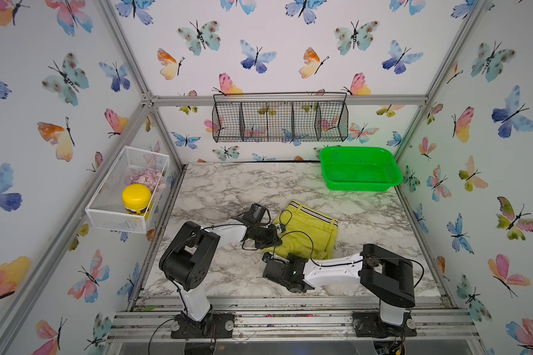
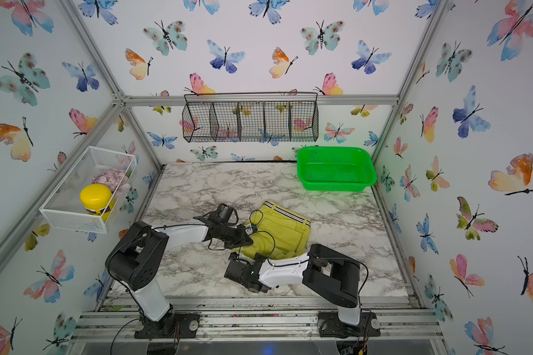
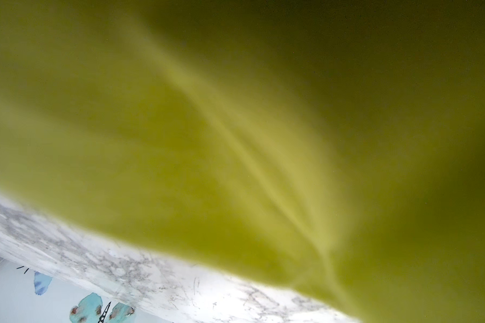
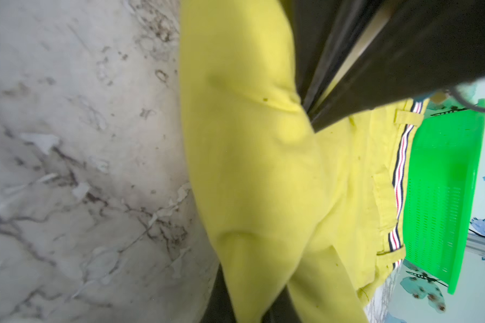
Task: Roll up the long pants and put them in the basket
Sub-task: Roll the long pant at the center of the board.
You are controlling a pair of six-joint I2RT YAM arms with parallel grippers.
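The long pants (image 1: 308, 230) (image 2: 280, 227) lie bunched mid-table, yellow-green, with the striped waistband (image 1: 313, 213) on the far side. My left gripper (image 1: 276, 238) (image 2: 248, 238) is at the pants' left edge. In the left wrist view cloth (image 3: 207, 139) covers nearly everything and hides the fingers; its folds run together to one pinched spot. My right gripper (image 1: 268, 256) (image 2: 236, 256) is at the near edge. In the right wrist view a wedge of cloth (image 4: 249, 167) narrows between its dark fingers (image 4: 219, 302), which are shut on it. The left arm's dark gripper body (image 4: 375, 56) crosses above.
A bright green plastic basket (image 1: 359, 169) (image 4: 445, 181) stands at the back right of the marble table (image 1: 228, 190). A white mesh tray (image 1: 105, 212) on the left wall holds a yellow-lidded jar (image 1: 136, 199). A black wire rack (image 1: 279, 121) hangs on the back wall.
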